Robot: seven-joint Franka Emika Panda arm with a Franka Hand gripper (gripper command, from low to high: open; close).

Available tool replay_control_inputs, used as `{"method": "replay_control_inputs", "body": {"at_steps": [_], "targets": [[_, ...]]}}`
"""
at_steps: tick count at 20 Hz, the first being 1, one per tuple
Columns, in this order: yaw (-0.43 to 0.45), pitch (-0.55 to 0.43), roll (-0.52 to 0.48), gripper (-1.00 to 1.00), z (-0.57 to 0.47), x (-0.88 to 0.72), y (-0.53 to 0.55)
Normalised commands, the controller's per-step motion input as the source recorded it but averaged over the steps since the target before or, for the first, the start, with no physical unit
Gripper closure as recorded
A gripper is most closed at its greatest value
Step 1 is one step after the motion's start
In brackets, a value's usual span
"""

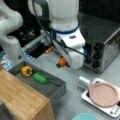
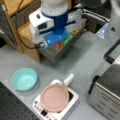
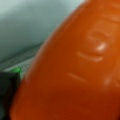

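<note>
Leftmost in a front view, one grey rectangular tray (image 1: 53, 91) holds one yellow pepper (image 1: 26, 70) and one smooth green pod (image 1: 40, 78). Right of it, above the table, the gripper (image 1: 65, 60) clasps one glossy orange carrot (image 1: 62, 62). Far right sits one round pink pan (image 1: 103, 94).

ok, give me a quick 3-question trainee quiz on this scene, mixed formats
1. True or false: the claw holds the carrot up off the table.
2. Multiple choice: what lies in the grey tray in a front view?
A. a yellow pepper and a green vegetable
B. a teal bowl
C. a pink pan
3. Fill in: the pink pan rests on top of the white ____.

Key
1. True. The wrist view is filled by the carrot.
2. A
3. cooktop; the teal bowl stands apart, to its left in that front view.
</note>
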Motion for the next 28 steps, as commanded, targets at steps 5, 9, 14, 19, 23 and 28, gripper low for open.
{"method": "replay_control_inputs", "body": {"at_steps": [5,9,14,19,23,28], "targets": [[0.249,-0.093,0.051,1.0,-0.08,-0.15,-0.16],[0.259,-0.155,0.054,1.0,-0.15,-0.17,-0.12],[0.206,-0.216,0.056,1.0,-0.2,-0.19,-0.11],[0.136,-0.221,0.081,1.0,-0.18,-0.27,-0.14],[0.099,-0.231,0.095,1.0,-0.14,-0.32,-0.14],[0.108,-0.292,0.129,1.0,-0.16,-0.42,-0.14]]}}
